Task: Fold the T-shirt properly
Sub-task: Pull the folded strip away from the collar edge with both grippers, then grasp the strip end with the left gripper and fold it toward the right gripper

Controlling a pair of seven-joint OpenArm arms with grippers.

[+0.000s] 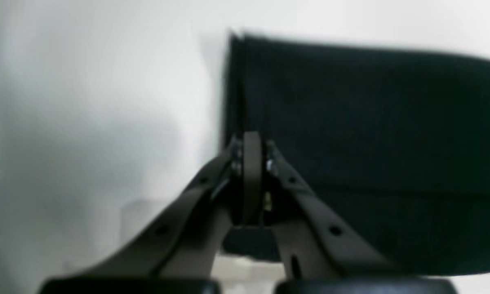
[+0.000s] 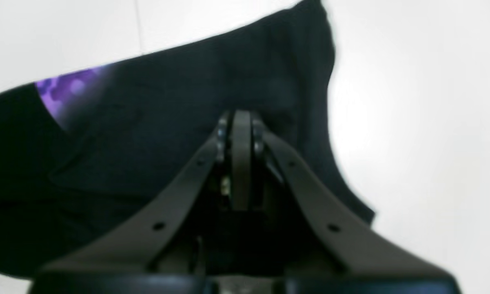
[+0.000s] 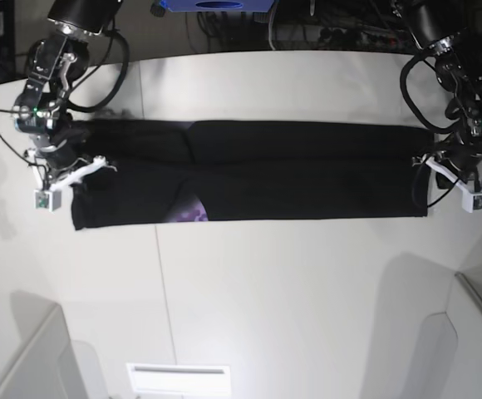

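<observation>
While the white table [image 3: 249, 307] fills most of the base view, the T-shirt [image 3: 307, 179] lies across it as one long black strip, so we think the side folds are done. We judge that folding it end to end into a small, neat stack is what is left. A bit of purple print [image 3: 193, 214] peeks out at the lower edge. Our right gripper [image 2: 241, 122] is over one end of the strip, with cloth under and around its tips. Our left gripper [image 1: 251, 145] is at the other end, right by the corner. Both sets of fingers look pressed together, but we cannot tell if they pinch any cloth.
</observation>
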